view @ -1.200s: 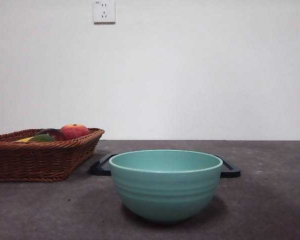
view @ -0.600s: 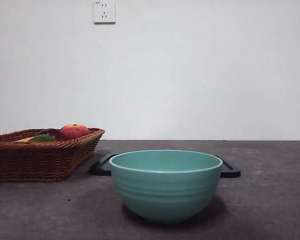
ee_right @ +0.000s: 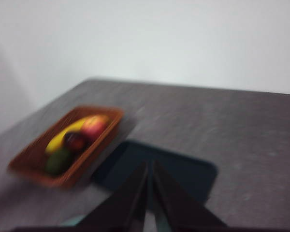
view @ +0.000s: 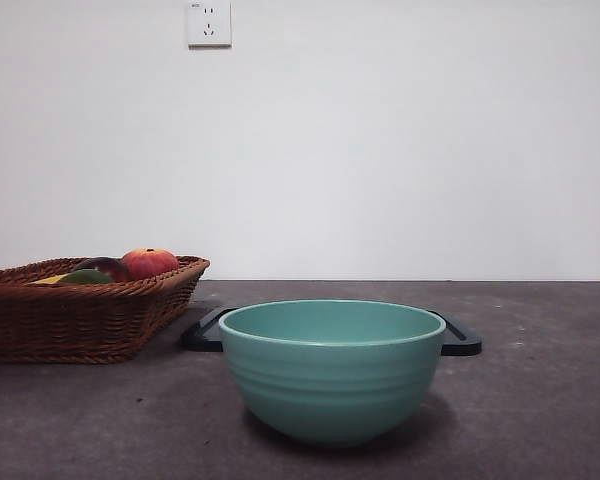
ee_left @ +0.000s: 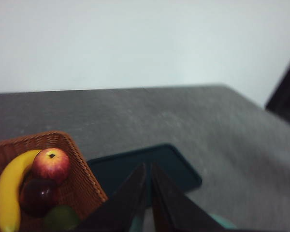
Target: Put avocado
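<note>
The olive-green avocado lies in a wicker basket at the left of the table, half hidden by the rim. From the wrists it shows as avocado and, blurred, avocado at the basket's near end. My left gripper is shut, high above the table beside the basket. My right gripper is also shut, held high, short of the dark tray. Neither gripper shows in the front view.
A teal bowl stands at the front centre. Behind it lies a flat black tray. The basket also holds a red-orange fruit, a dark maroon fruit and a banana. A wall socket is on the wall.
</note>
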Action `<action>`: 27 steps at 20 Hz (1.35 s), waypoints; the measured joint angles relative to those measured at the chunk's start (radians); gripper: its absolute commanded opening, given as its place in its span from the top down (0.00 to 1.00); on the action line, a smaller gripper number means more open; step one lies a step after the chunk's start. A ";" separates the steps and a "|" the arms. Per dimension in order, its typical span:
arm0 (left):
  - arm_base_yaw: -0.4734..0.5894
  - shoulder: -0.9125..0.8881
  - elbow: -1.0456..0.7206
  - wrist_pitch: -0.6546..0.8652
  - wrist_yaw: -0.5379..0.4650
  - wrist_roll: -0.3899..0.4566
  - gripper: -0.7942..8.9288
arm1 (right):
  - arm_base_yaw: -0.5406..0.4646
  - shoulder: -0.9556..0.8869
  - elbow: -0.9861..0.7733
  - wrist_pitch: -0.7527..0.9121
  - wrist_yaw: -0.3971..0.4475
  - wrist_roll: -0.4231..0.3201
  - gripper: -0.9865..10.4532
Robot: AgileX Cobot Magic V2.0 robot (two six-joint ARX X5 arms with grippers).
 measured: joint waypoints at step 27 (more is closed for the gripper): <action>-0.042 0.000 0.018 -0.213 0.088 0.078 0.31 | 0.060 0.012 0.011 -0.175 -0.037 -0.046 0.38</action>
